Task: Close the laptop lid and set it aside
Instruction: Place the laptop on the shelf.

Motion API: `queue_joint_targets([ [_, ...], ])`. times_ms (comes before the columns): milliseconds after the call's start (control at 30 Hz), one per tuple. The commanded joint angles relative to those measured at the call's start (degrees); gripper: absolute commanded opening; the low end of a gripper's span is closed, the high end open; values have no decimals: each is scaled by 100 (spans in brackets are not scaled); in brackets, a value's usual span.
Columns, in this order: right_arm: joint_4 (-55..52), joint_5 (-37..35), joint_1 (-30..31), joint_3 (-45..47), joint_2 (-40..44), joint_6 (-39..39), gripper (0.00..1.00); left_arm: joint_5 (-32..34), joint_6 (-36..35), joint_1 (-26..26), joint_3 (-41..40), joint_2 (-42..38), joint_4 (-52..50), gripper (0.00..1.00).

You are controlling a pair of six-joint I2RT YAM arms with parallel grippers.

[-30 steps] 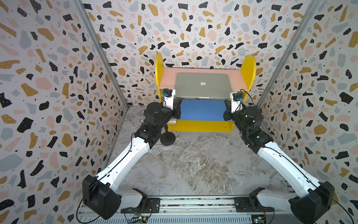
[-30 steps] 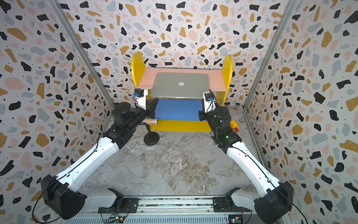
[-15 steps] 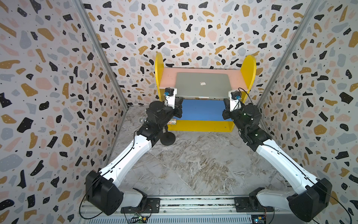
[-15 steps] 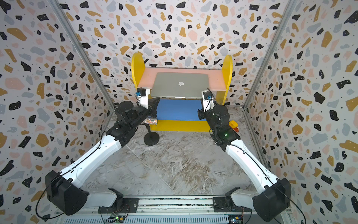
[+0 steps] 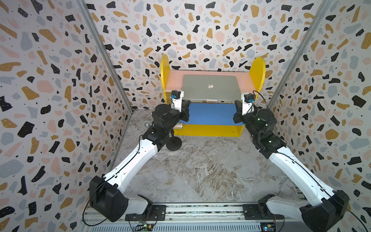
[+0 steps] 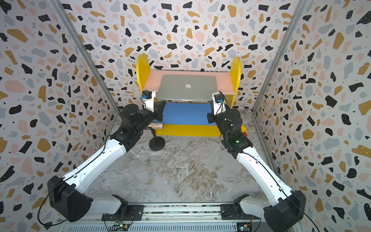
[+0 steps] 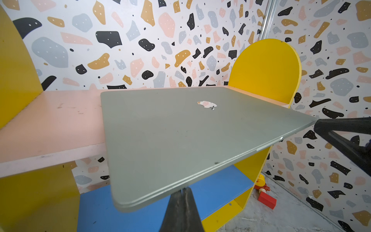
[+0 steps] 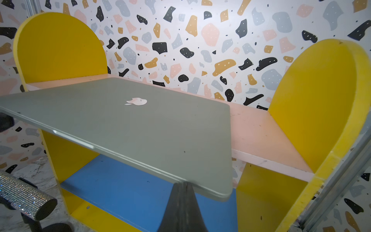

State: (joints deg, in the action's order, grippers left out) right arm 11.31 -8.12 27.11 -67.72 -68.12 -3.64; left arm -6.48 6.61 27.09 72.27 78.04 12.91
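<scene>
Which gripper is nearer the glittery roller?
Left. The left gripper sits at the laptop's front-left corner, close by the roller; the right gripper sits at the front-right corner, across the shelf from it.

The near corner of the laptop (image 7: 180, 140) is blurred in both wrist views. The glittery roll (image 8: 24, 196) is cut off by a picture's edge. A small toy (image 6: 243, 128) is largely hidden.
</scene>
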Motion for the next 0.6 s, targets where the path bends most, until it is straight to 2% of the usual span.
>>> queue_joint_targets([
  [0,223,38,-14,-92,202,74,0,15,-28,17,290,-15,388,0],
  [567,227,74,-35,-192,-46,73,0,31,-47,16,374,34,379,0],
])
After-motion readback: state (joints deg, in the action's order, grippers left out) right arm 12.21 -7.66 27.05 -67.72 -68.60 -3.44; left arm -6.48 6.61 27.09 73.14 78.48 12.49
